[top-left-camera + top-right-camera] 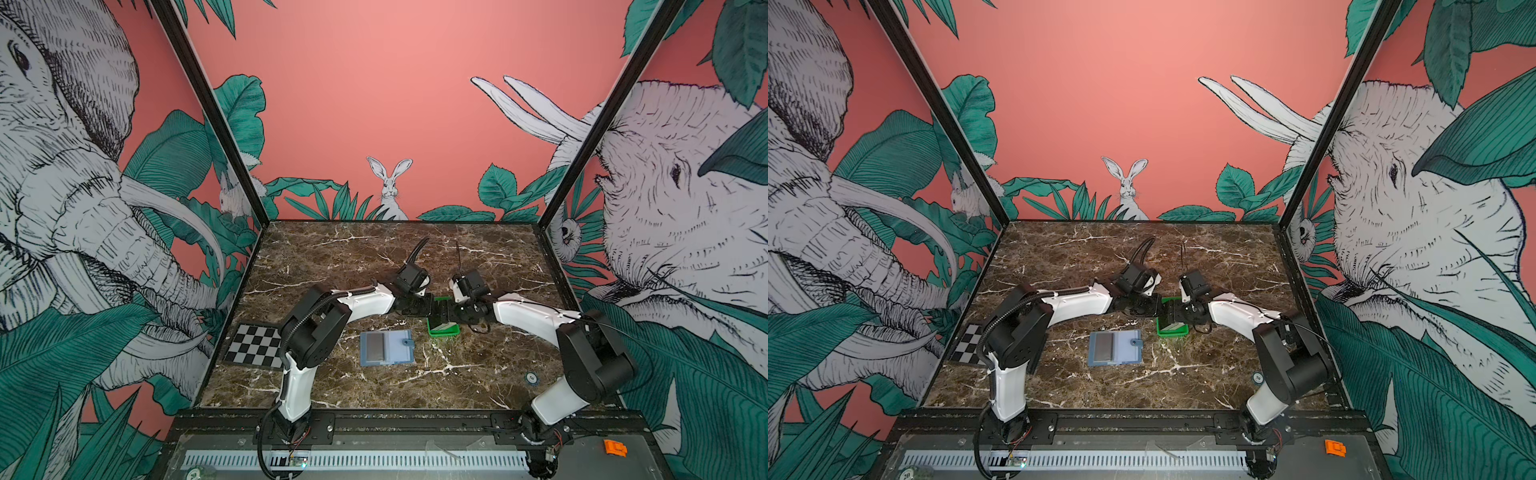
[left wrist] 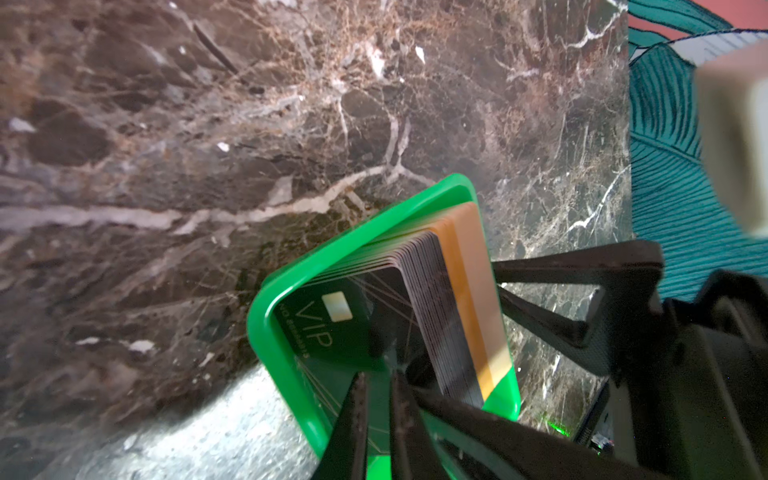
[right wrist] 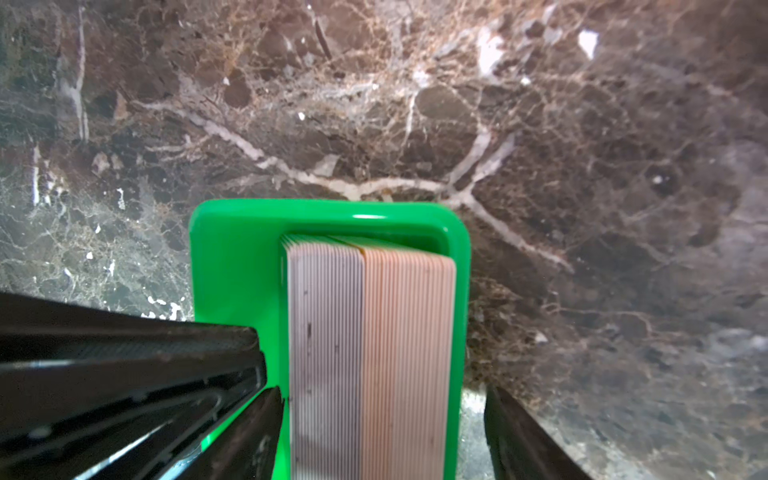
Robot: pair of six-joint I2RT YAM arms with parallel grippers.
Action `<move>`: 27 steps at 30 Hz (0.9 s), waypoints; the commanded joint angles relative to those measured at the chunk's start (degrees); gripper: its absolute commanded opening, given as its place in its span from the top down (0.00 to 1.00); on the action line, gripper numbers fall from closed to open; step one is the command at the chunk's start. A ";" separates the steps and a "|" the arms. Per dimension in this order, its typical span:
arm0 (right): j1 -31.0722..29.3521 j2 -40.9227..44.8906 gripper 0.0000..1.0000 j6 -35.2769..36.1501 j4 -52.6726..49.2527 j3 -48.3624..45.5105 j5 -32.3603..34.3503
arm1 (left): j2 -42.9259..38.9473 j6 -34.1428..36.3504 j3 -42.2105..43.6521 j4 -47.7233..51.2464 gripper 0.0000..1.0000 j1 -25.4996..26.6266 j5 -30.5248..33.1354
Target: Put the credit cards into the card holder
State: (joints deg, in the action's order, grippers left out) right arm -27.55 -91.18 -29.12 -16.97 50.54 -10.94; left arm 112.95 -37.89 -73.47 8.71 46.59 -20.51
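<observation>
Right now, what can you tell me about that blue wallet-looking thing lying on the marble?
The card holder is a slate-blue, leather-like folding wallet, lying open and flat on the marble table. In a top view, the left half shows a grey rectangle, seemingly a card behind a sleeve; the right half is plain blue with a small snap tab at its edge. It sits nearer the front than the green tray, slightly left of it. Only the table touches it.

Brown marble tabletop (image 1: 374,257) carries an open card holder (image 1: 386,348) centrally, a green tray (image 1: 444,331) just beyond it, and a checkerboard plate (image 1: 255,345) at the left edge.
</observation>
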 commanded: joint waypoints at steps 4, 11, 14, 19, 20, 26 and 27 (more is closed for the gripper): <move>1.55 0.91 0.25 0.10 0.01 0.78 1.35 | 0.66 0.78 -0.72 3.39 0.86 0.32 1.53; 2.20 2.26 0.25 0.60 -0.90 0.77 1.36 | 1.03 0.45 -0.70 3.07 0.86 0.26 1.09; 2.30 2.82 0.26 0.85 -1.41 0.98 1.51 | 1.35 0.36 -0.72 2.81 0.85 0.26 0.79; 2.51 3.78 0.26 1.18 -2.17 0.85 1.87 | 1.67 0.08 -0.73 2.45 0.85 0.26 0.41; 2.52 3.90 0.26 1.17 -2.19 0.79 1.72 | 1.75 -0.08 -0.76 2.30 0.85 0.27 0.25; 2.50 6.20 0.27 0.88 -2.78 1.00 0.84 | 2.21 -0.69 -1.04 1.59 0.85 0.30 -0.23; 2.58 6.88 0.28 0.76 -3.11 0.98 0.40 | 2.28 -0.78 -1.03 1.49 0.85 0.26 -0.32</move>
State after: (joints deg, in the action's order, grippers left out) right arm -25.36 -87.18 -28.69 -18.83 50.54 -10.72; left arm 113.95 -38.15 -73.91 8.73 46.83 -21.26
